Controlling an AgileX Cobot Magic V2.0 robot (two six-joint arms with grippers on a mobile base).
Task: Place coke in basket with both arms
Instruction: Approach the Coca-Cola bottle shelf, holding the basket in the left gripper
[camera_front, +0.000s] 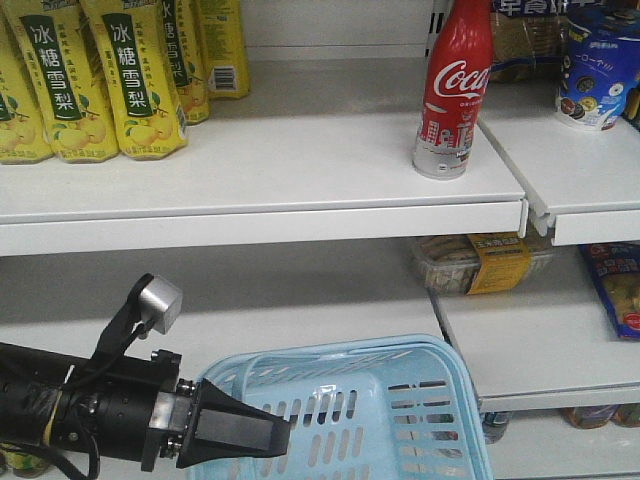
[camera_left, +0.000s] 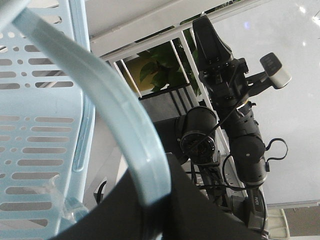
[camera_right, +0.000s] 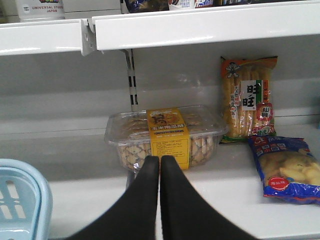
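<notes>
While the coke (camera_front: 455, 85) stands upright and untouched on the upper shelf (camera_front: 300, 160), upper right of the front view, I log the pick as not yet begun. Item: the left gripper (camera_front: 245, 432), lower left of that view, tip at the near rim of the basket (camera_front: 330, 358). In its wrist view a swing handle (camera_left: 117, 115) runs into the jaws, so I judge it clamped on the basket. Item: the right gripper (camera_right: 160, 162), fingers (camera_right: 142, 200) pressed together, empty, bottom centre of its frame, pointed at a clear snack box (camera_right: 165, 132) on the lower shelf (camera_right: 225, 200). Step in hand: presenting the basket. Next, by my reckoning, I raise the right arm to the upper shelf, part its fingers, and close round the bottle's waist without tipping it.
</notes>
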